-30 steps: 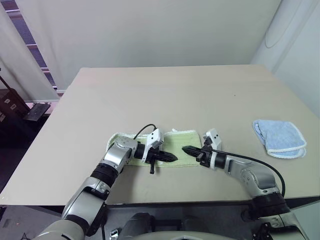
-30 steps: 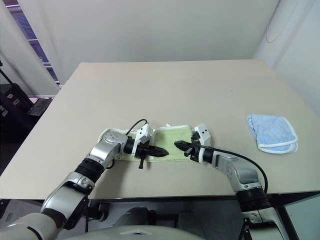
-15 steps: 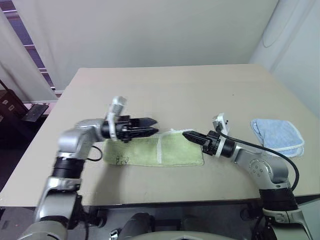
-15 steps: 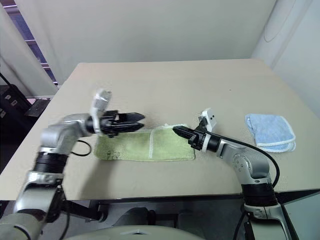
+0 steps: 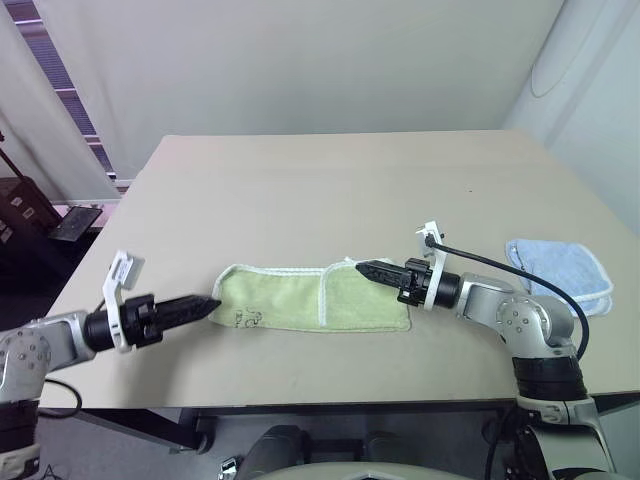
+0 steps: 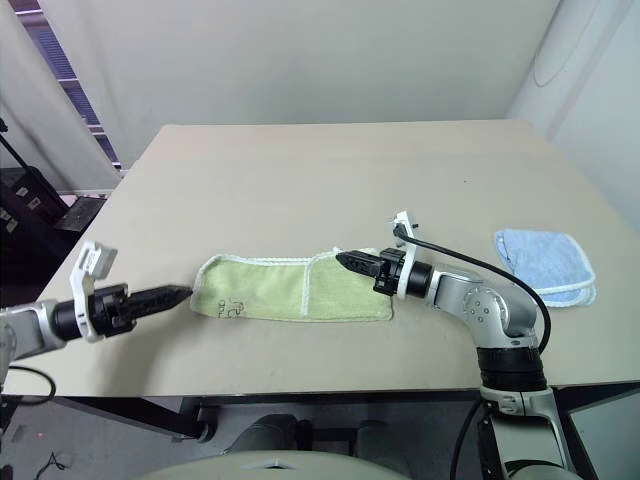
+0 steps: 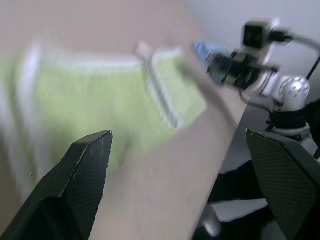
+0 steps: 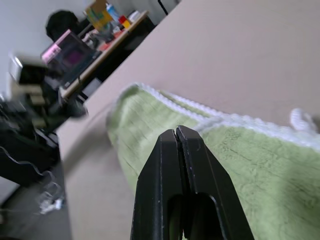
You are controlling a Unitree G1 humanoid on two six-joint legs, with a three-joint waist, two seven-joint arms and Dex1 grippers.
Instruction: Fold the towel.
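The light-green towel (image 5: 290, 298) lies flat on the table as a long strip. A white stitched edge crosses it near the middle, and a small embroidered picture (image 5: 243, 319) sits by its left end. My left gripper (image 5: 208, 303) hovers just off that left end, pointing at it. The left wrist view shows its fingers (image 7: 80, 180) spread wide with nothing between them. My right gripper (image 5: 360, 268) hangs just above the towel's far right edge, beside a small white loop (image 5: 348, 261). Its fingers (image 8: 172, 150) are pressed together and hold no cloth.
A smaller light-blue cloth (image 5: 560, 275) lies folded near the right side of the beige table (image 5: 330, 190). Beyond the table's left edge stand dark furniture (image 5: 30, 215) and a white curtain.
My left gripper has swung from the towel's middle out past its left end and opened. The towel is still a long strip. My right gripper has risen slightly.
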